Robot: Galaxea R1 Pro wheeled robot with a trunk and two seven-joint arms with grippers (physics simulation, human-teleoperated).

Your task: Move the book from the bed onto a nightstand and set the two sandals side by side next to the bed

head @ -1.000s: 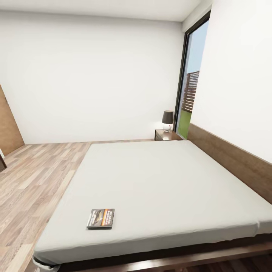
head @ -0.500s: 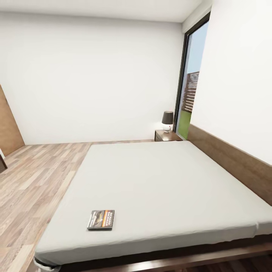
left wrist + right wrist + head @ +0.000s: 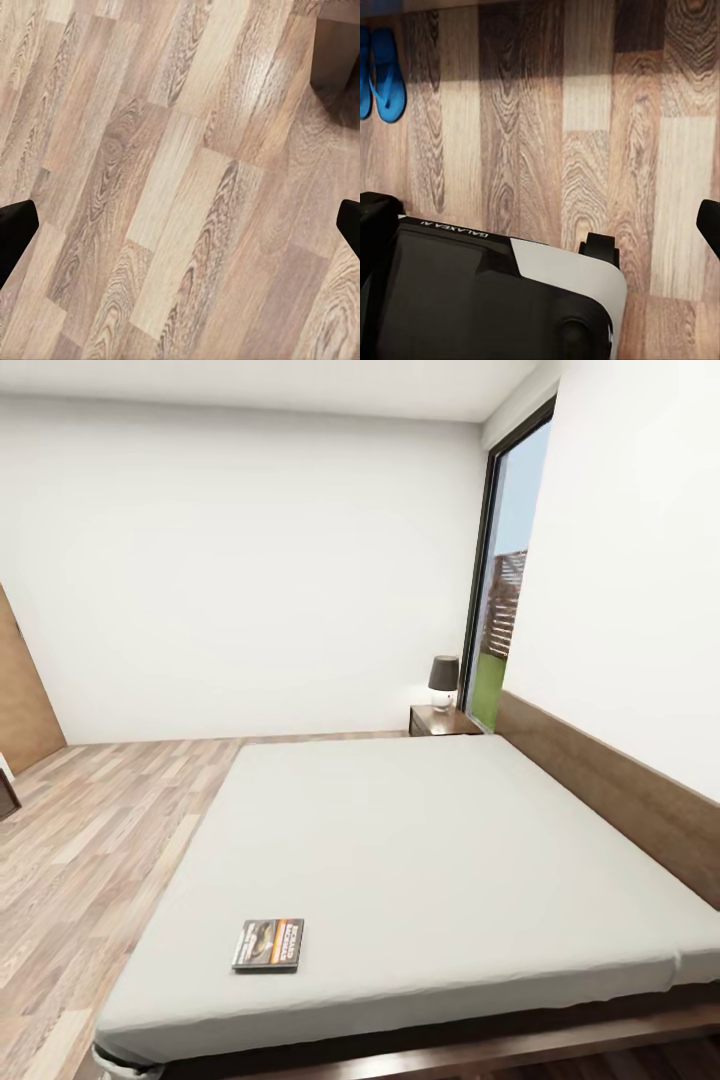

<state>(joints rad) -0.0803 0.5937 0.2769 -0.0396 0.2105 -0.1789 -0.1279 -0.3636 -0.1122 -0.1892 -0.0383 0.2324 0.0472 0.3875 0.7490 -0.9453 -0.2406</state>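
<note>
The book (image 3: 268,944), dark with an orange band, lies flat on the light-grey bed (image 3: 420,840) near its front left corner. A dark nightstand (image 3: 440,718) stands at the bed's far corner, beside the headboard (image 3: 610,790). In the right wrist view, two bright blue sandals (image 3: 388,75) lie side by side on the wood floor, one cut off by the picture's edge. My right gripper (image 3: 540,225) is open over the floor and my own base. My left gripper (image 3: 180,225) is open above bare planks, with nothing between its fingers.
A small lamp (image 3: 444,678) with a dark shade sits on the nightstand, and the tall window (image 3: 505,600) is just beyond it. Wood-plank floor (image 3: 100,830) runs along the bed's left side. A brown wooden panel (image 3: 25,700) stands at the far left.
The whole head picture has shifted slightly, with the bed and book a little lower in it, so the camera has moved. The book has not moved on the bed.
</note>
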